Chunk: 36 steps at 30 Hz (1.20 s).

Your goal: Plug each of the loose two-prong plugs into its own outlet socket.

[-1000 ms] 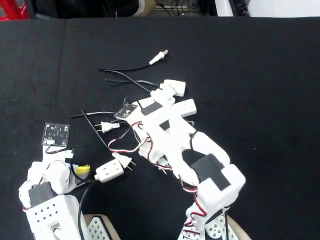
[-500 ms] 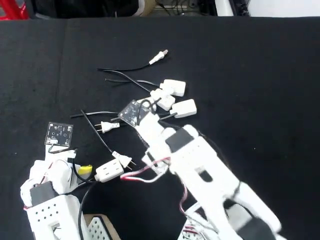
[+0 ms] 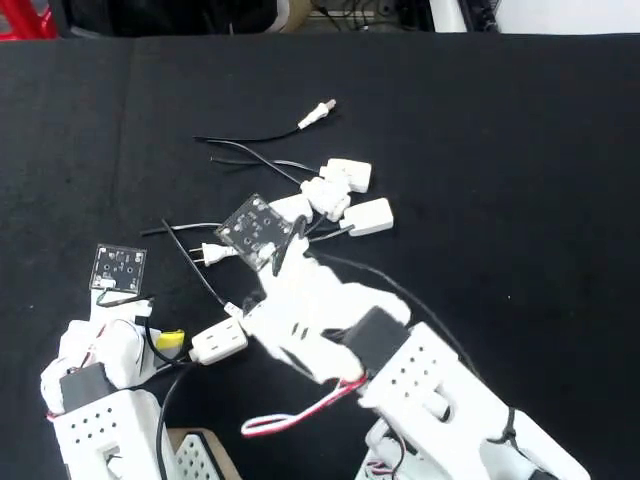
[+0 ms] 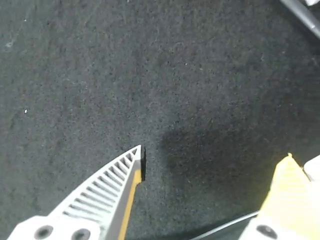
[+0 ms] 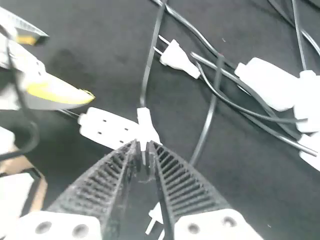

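Partly visible: plug (image 5: 148, 128) below right hand (image 5: 144, 151)

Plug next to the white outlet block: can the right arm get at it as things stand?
Probably yes. The right gripper sits right at the plug, which lies uncovered beside the outlet block. Only its own black cord leads away from it, and nothing else lies across it.
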Motion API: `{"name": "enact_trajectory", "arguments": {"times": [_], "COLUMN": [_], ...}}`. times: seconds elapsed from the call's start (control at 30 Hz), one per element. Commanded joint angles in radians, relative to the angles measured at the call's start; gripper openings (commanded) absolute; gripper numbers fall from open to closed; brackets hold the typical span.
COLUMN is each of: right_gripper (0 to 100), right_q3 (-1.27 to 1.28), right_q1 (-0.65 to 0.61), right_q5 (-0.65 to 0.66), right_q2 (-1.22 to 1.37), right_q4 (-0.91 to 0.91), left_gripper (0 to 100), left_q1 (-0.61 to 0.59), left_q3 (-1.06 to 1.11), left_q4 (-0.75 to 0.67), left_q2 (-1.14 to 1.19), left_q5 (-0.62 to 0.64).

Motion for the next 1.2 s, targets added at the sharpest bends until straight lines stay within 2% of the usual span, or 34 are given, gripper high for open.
{"name": "enact_trajectory", "arguments": {"times": [0.0,0.1,0.17,0.3,0.5,0.6,0.73,0.87,1.0,1.17], "right_gripper": [1.1,1.1,1.3,1.8,15.8,17.3,17.4,17.4,17.4,17.3], "right_q3": [0.030,0.079,0.084,0.090,0.074,0.007,-0.056,-0.120,-0.073,-0.022], "right_q1": [-0.041,-0.046,-0.003,0.080,0.161,0.212,0.201,0.173,0.104,0.060], "right_q5": [-0.038,-0.034,-0.017,0.114,0.114,0.069,-0.005,-0.066,-0.130,-0.138], "right_q2": [-0.024,-0.024,-0.018,0.012,0.249,0.414,0.593,0.661,0.671,0.671], "right_q4": [-0.066,-0.098,-0.048,0.020,0.020,0.029,0.058,0.140,0.048,-0.012], "left_gripper": [40,40,40,40,40,40,40,40,40,40], "left_q1": [0.012,0.008,0.007,0.010,0.007,0.005,0.008,0.008,0.010,0.008], "left_q3": [-0.002,-0.002,0.004,0.005,0.005,0.005,0.005,0.005,0.007,0.007], "left_q4": [-0.018,-0.018,-0.018,-0.018,-0.018,-0.018,-0.018,-0.018,-0.018,-0.018], "left_q2": [-0.003,-0.003,-0.003,-0.003,-0.003,-0.003,-0.003,-0.003,-0.003,-0.003], "left_q5": [-0.008,-0.008,-0.008,-0.008,-0.008,-0.008,-0.009,-0.009,-0.009,-0.009]}}
